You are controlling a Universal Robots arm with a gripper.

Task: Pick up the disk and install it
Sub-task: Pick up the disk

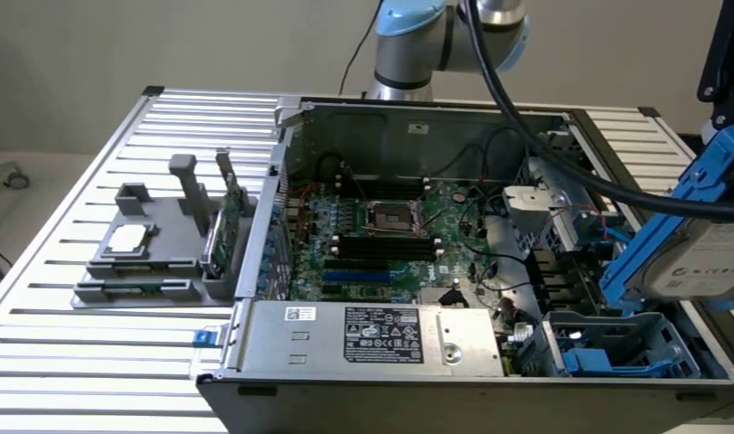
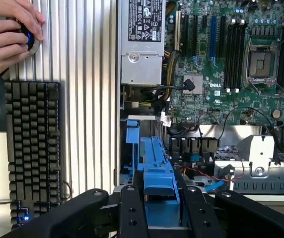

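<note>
Black gripper [image 2: 163, 194] fingers [image 2: 132, 213] are seen pressed from both sides onto the bright blue carrier of the disk [image 1: 705, 260]. The disk is held tilted in the air at the exterior view's right, above the near right corner of the open computer case [image 1: 403, 113] and just over a blue drive bay [image 1: 620, 348]. A flat silver-grey metal body is shown clipped in the blue frame with its pale label facing outward; the label's print cannot be read. "DELL" is printed in white on the green motherboard [image 2: 231, 101]. A black-and-white sticker is carried by the grey power supply [image 1: 367, 334], its text too small to read. A black keyboard [image 2: 33, 148] is seen beside the slatted counter [image 1: 102, 362], with a person's hands [image 2: 8, 34] near one end of it.
</note>
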